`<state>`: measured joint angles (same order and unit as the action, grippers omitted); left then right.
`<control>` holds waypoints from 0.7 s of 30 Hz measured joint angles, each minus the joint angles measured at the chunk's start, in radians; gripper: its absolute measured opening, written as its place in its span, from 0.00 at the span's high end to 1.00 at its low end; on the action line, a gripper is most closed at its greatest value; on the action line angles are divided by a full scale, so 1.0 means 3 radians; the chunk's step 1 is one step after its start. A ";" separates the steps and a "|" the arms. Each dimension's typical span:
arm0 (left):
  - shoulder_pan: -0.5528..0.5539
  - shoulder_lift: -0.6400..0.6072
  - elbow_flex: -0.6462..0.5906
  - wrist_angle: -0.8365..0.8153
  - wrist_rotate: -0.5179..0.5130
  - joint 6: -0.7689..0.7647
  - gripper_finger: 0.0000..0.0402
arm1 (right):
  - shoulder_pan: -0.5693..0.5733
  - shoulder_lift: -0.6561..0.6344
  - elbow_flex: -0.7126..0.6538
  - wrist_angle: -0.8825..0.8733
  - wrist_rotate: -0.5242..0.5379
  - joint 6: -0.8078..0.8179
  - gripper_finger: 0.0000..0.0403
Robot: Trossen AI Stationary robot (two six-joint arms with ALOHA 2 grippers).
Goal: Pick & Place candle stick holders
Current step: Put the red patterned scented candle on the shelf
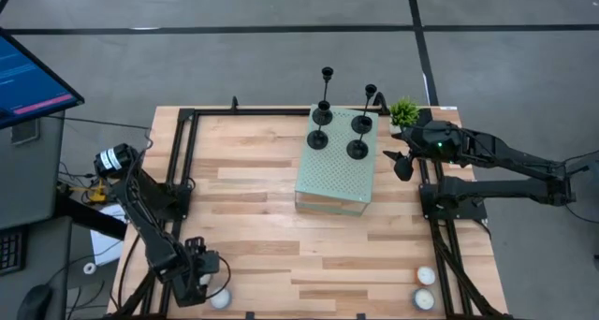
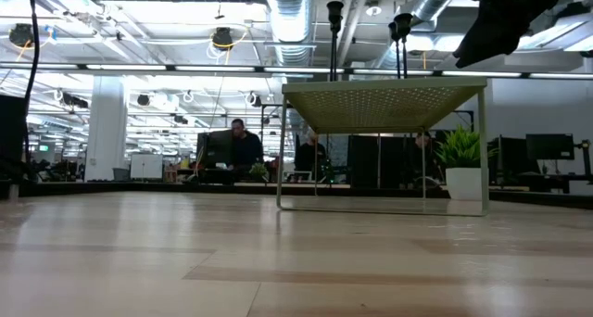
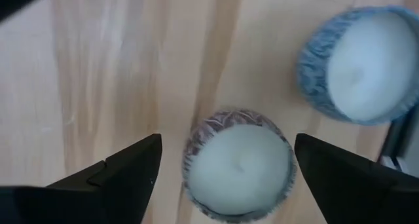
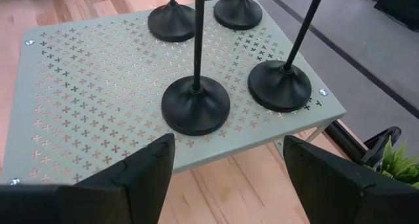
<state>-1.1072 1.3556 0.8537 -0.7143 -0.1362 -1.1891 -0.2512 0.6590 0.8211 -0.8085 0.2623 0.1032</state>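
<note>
Four black candle stick holders stand on the far part of a pale green perforated stand [image 1: 332,180]; their bases are in the high view [image 1: 318,139] [image 1: 323,117] [image 1: 361,124] [image 1: 357,151]. My right gripper [image 1: 401,163] is open and empty just beyond the stand's right edge, raised. In the right wrist view the gripper [image 4: 226,185] faces the nearest two bases [image 4: 196,105] [image 4: 279,85], apart from them. My left gripper [image 1: 206,287] is open at the table's front left, its fingers either side of a white tealight [image 3: 239,164].
A small green potted plant [image 1: 404,111] stands behind the stand's far right corner, close to my right arm. A second tealight [image 3: 363,63] lies beside the left one. Two more tealights [image 1: 426,276] [image 1: 423,299] lie at the front right. People sit in the room beyond [image 2: 243,145].
</note>
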 joint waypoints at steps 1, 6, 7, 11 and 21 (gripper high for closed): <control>0.0000 0.0000 -0.0012 0.0005 -0.0003 -0.0038 0.12 | -0.0001 0.0000 0.0000 0.0001 0.0000 0.0000 0.31; -0.0003 -0.0003 -0.0034 0.0197 0.0010 -0.0080 0.10 | 0.0000 0.0000 0.0000 0.0001 -0.0001 0.0009 0.31; -0.0001 -0.0003 -0.0034 0.0221 0.0006 -0.0080 0.10 | 0.0000 0.0000 0.0000 0.0001 -0.0001 0.0009 0.31; -0.0003 -0.0003 -0.0034 0.0222 0.0008 -0.0078 0.10 | -0.0001 0.0000 0.0000 0.0001 -0.0001 0.0008 0.31; -0.0138 -0.0001 -0.0115 0.0256 0.0009 -0.0113 0.10 | -0.0001 0.0000 0.0000 0.0001 0.0000 0.0007 0.31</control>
<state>-1.1487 1.3552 0.8193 -0.6374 -0.1334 -1.2231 -0.2516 0.6590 0.8211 -0.8083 0.2623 0.1052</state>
